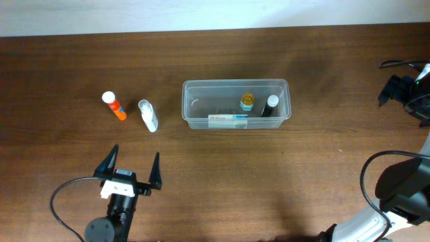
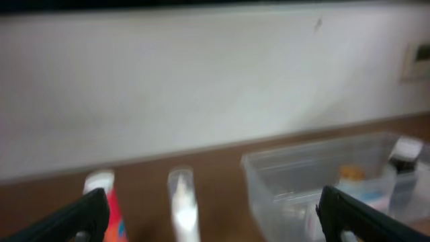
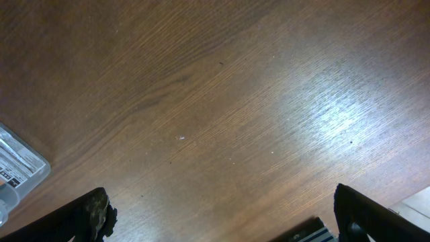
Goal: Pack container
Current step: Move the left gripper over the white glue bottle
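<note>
From overhead the container (image 1: 201, 85) sits in the middle of the table (image 1: 302, 168), ahead and right of the left gripper (image 1: 136, 153), which is spread wide and empty near the front edge, aimed at a white bottle (image 1: 148, 115) and an orange tube (image 1: 114, 106). The blurred left wrist view has the container ahead on the right, past the parted fingers (image 2: 80, 215). The right wrist view looks down on the table, the right gripper (image 3: 222, 208) wide apart and empty, the container's corner at the left edge

1. a robot test bench in a plain lab or office room: a bare wood-grain table (image 1: 282, 168), with a blank white wall (image 2: 201, 87) along its far edge.
2. black cables (image 1: 53, 205) loop at the near corners.
3. a pale wall plate (image 2: 418, 60) sits above the far right corner.
</note>
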Motion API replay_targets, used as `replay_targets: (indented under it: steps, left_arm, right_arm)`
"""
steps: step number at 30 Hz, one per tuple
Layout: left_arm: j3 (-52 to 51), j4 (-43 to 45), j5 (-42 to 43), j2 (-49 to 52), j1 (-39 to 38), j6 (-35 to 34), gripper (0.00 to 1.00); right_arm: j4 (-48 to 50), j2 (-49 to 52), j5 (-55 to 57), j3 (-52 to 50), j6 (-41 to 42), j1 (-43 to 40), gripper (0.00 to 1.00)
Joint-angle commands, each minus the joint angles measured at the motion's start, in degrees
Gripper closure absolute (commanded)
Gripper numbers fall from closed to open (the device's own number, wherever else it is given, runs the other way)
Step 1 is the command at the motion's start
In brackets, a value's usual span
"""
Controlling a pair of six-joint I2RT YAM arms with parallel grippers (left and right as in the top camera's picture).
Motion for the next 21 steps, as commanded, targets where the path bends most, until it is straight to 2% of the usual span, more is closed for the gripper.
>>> replay_targets:
  steps: [1, 5, 8, 14, 17, 21]
  left_arm:
    - [1.0, 4.0, 6.2, -0.4, 0.2, 0.7, 0.01]
    - [6.2, 1.6, 6.4, 1.1, 0.2, 3.6, 0.00]
    - [14.7, -6.7, 5.5, 6.4, 0.3, 8.7, 0.01]
    - [42.5, -31.8, -3.6, 31.4, 0.3, 11.9, 0.01]
    - [56.6, -42.5, -0.6, 44.8, 0.3, 12.0, 0.01]
    - [69.5, -51.5, 2.5, 56.9, 0.2, 12.0, 0.01]
  right_arm:
    - [0.1, -0.8, -0.3, -0.2, 0.7, -0.1, 0.02]
    - [0.1, -0.8, -0.3, -0.2, 0.7, -0.1, 0.02]
    - [0.1, -0.8, -0.3, -0.2, 0.7, -0.1, 0.02]
    - [0.1, -0.8, -0.3, -0.2, 0.7, -0.1, 0.02]
    - [0.1, -0.8, -0.3, -0.2, 0.7, -0.1, 0.02]
    - [0.1, -0.8, -0.3, -0.2, 0.7, -0.1, 0.01]
